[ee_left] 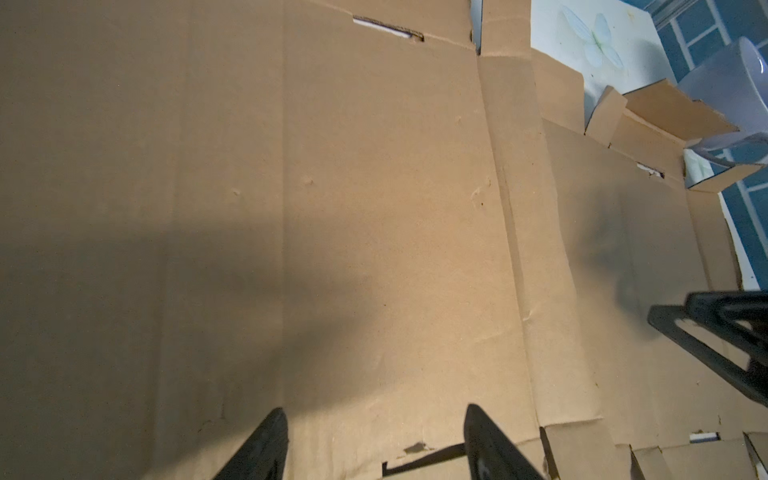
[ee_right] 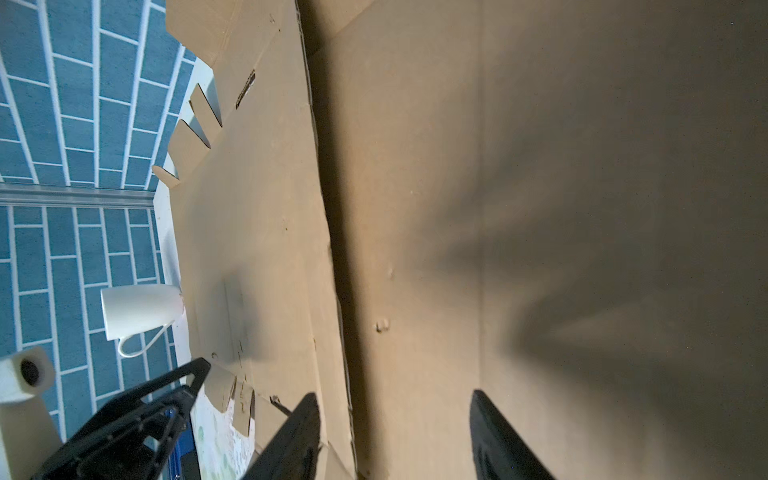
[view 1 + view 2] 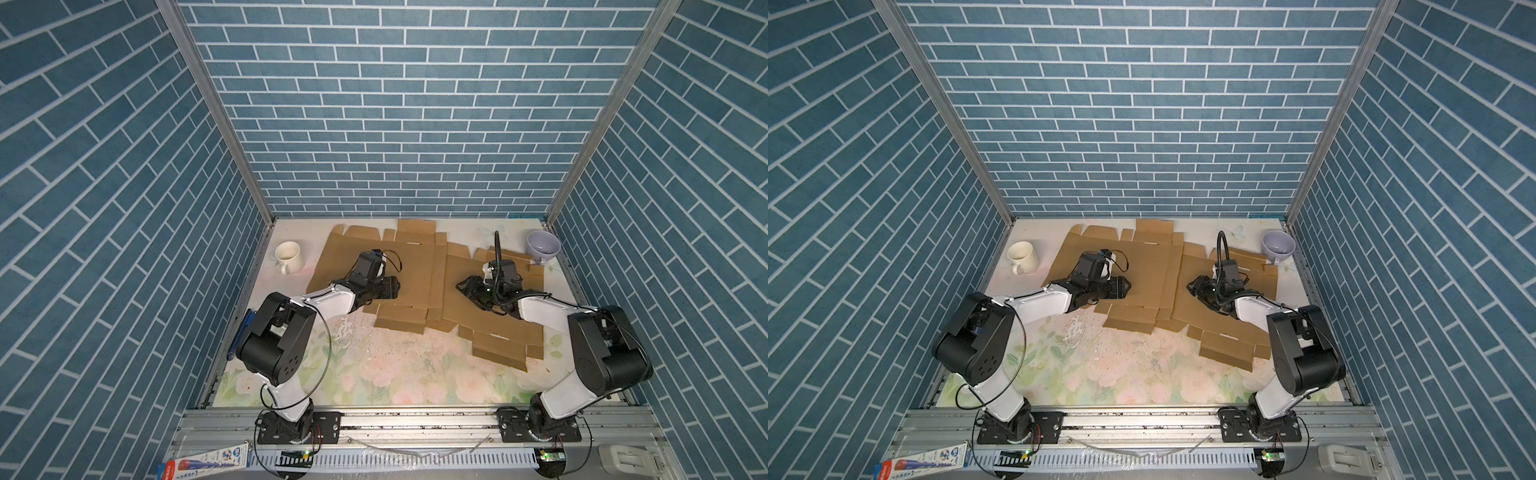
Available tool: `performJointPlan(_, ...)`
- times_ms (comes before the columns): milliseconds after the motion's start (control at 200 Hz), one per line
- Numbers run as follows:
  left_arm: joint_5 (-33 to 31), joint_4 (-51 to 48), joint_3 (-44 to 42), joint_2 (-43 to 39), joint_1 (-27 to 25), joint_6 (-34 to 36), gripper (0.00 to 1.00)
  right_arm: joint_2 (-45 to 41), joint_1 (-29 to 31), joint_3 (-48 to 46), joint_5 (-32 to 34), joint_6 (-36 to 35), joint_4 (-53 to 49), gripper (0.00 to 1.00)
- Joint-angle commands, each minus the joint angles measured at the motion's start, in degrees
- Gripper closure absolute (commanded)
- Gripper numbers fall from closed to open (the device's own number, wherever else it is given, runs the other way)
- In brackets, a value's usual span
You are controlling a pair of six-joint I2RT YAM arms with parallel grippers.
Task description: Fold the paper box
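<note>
Nearest the lens we are noting the aluminium rail (image 3: 415, 419) carrying both arm bases; beyond it, on the floral tabletop (image 3: 374, 374), the paper box (image 3: 1142, 270) is lying as flat unfolded card: a left blank (image 3: 415, 266) and a right blank (image 3: 473, 320), meeting mid-table, long axes running roughly from rail to back wall, the right one skewed. The left gripper (image 3: 395, 286) is hovering low over the left blank, the right gripper (image 3: 461, 286) over the right blank, tips facing each other across the join. In the wrist views both pairs of jaws are standing partly apart with nothing between them; whether the fingers (image 1: 266, 444) are touching the board we cannot tell. We are judging that the coming move turns on the narrow side flap (image 1: 523, 232) by the join: it is lying just ahead of the right tips, so the right arm is nearer. Material: brown corrugated card, matte, crease-scored, slotted, tabs notched, a few dents. A white mug (image 3: 289, 257) and a lilac cup (image 3: 543, 246) are flanking the sheets at the back.
</note>
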Motion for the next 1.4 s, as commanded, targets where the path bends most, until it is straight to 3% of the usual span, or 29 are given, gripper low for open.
performJointPlan(0,2.86,4.07,-0.39,1.31,-0.31,-1.29,0.34,4.13,1.10,4.29,-2.33,4.58,8.44,0.44)
performJointPlan(550,6.82,13.56,-7.64,3.62,-0.36,-6.50,0.44,15.55,6.30,7.90,-3.70,6.50,15.74,0.57)
performJointPlan(710,7.63,13.31,-7.65,2.99,-0.36,-6.60,0.46,16.15,6.85,7.50,-4.36,6.97,19.95,0.70)
performJointPlan(860,7.28,9.95,-6.86,-1.46,-0.36,-5.52,0.46,16.59,6.72,8.85,-7.17,6.15,19.82,0.95)
performJointPlan(940,6.62,5.21,-5.28,-5.70,-0.31,-3.50,0.45,15.22,6.19,9.80,-10.27,5.03,18.19,1.00)
performJointPlan(1080,5.67,-3.81,-1.66,-14.40,-0.18,0.54,0.42,8.26,4.00,11.21,-20.06,-0.08,6.96,1.00)
performJointPlan(1200,5.45,-8.85,1.17,-19.83,0.08,3.23,0.41,0.43,2.15,14.21,-26.91,-13.36,-15.61,1.00)
performJointPlan(1280,5.85,-10.03,2.33,-21.83,0.07,3.69,0.41,-3.54,1.96,16.76,-26.70,-23.86,-32.37,1.00)
performJointPlan(1395,7.51,-8.97,2.28,-23.20,-0.15,3.33,0.41,-8.22,1.78,18.45,-20.38,-33.15,-48.68,1.00)
